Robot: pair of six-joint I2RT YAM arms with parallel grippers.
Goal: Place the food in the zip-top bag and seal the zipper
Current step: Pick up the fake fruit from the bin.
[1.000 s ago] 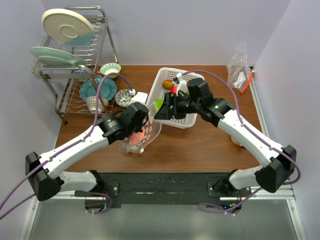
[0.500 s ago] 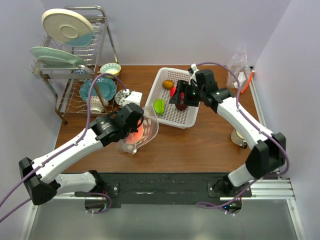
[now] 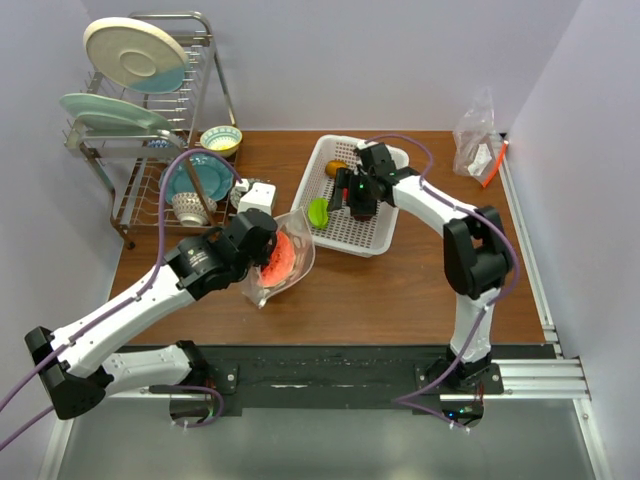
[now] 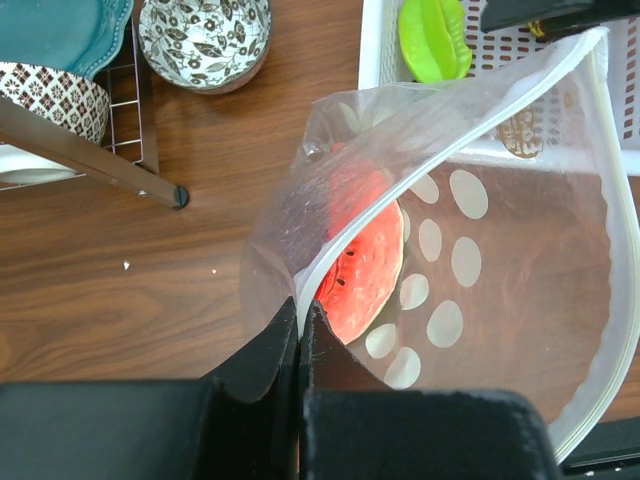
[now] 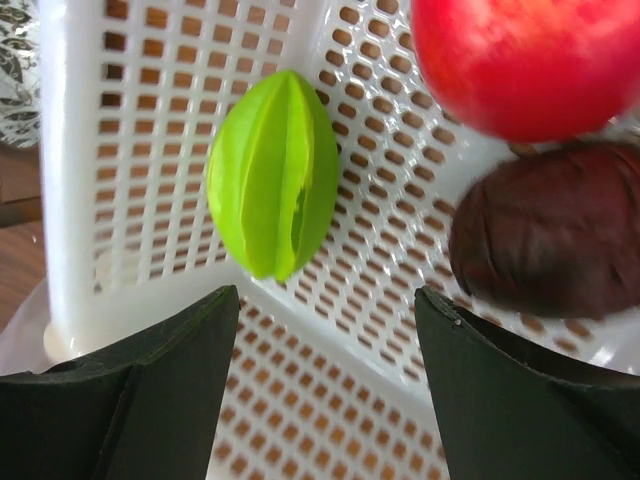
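My left gripper (image 4: pixel 298 318) is shut on the pale zipper (image 4: pixel 305 282) of the clear zip-top bag (image 4: pixel 500 260), holding its mouth open beside the white basket (image 3: pixel 345 245). A red watermelon slice (image 4: pixel 365 260) lies inside the bag (image 3: pixel 290 262). My right gripper (image 5: pixel 327 292) is open and empty, low over the basket floor (image 5: pixel 330 400). Ahead of it lie a green fruit (image 5: pixel 272 188), a red apple (image 5: pixel 520 55) and a dark purple piece (image 5: pixel 550 230). In the top view the right gripper (image 3: pixel 352 198) is in the basket near the green fruit (image 3: pixel 318 211) and a small orange (image 3: pixel 335 168).
A dish rack (image 3: pixel 150 150) with plates and bowls stands at the back left, with a patterned bowl (image 4: pixel 205 40) close to the bag. A white block (image 3: pixel 258 195) sits on my left wrist. Another clear bag with a red-orange strip (image 3: pixel 478 135) leans at the back right.
My right gripper has moved from the basket's near left edge back into its middle, and its arm has folded toward the back. My left arm has shifted slightly, still holding the bag.
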